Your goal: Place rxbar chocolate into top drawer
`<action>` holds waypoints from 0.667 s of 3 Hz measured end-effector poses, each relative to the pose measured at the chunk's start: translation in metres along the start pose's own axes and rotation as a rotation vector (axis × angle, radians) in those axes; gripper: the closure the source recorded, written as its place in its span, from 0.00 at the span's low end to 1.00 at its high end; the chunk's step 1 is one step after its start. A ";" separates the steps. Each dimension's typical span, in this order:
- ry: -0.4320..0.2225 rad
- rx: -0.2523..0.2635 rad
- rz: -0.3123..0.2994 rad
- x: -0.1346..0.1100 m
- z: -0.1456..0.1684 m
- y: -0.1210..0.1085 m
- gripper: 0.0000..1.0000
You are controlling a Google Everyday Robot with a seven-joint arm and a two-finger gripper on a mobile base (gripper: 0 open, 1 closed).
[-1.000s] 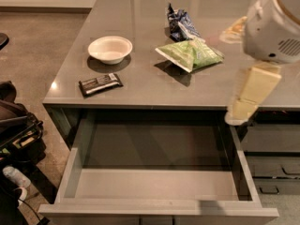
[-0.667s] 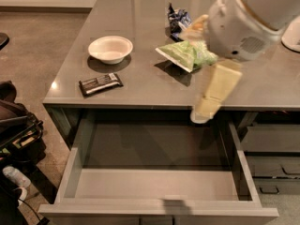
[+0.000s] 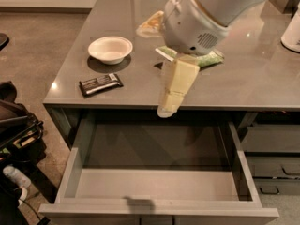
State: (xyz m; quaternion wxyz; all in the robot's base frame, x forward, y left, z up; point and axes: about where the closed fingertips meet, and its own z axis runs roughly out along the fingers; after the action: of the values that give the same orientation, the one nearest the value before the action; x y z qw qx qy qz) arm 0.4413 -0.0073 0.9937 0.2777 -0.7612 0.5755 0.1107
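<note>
The rxbar chocolate (image 3: 100, 84) lies flat in its black wrapper near the front left of the grey tabletop (image 3: 253, 86). The top drawer (image 3: 159, 185) is pulled out below the table's front edge and nothing is in it. My gripper (image 3: 153, 72) hangs over the middle of the table, right of the bar and apart from it. It is open and empty, with one cream finger (image 3: 174, 86) pointing down over the table's front edge and the other (image 3: 150, 27) further back.
A white bowl (image 3: 110, 49) sits behind the bar. A green snack bag (image 3: 209, 58) is mostly hidden by my arm. A white object (image 3: 291, 32) stands at the right edge. Dark drawers with handles (image 3: 272, 165) are lower right. A black bag (image 3: 16, 125) is on the floor at left.
My arm has swung left across the table, from the right edge to the middle, and now covers the snack bags. The bar, bowl and drawer have not moved.
</note>
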 end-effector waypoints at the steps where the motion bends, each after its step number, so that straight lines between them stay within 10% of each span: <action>1: 0.011 0.030 0.031 0.004 0.004 0.001 0.00; 2: -0.006 0.046 -0.003 0.010 0.016 -0.028 0.00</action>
State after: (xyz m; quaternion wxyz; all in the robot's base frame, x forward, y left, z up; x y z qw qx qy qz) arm 0.4731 -0.0019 0.9841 0.2968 -0.7552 0.5760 0.0993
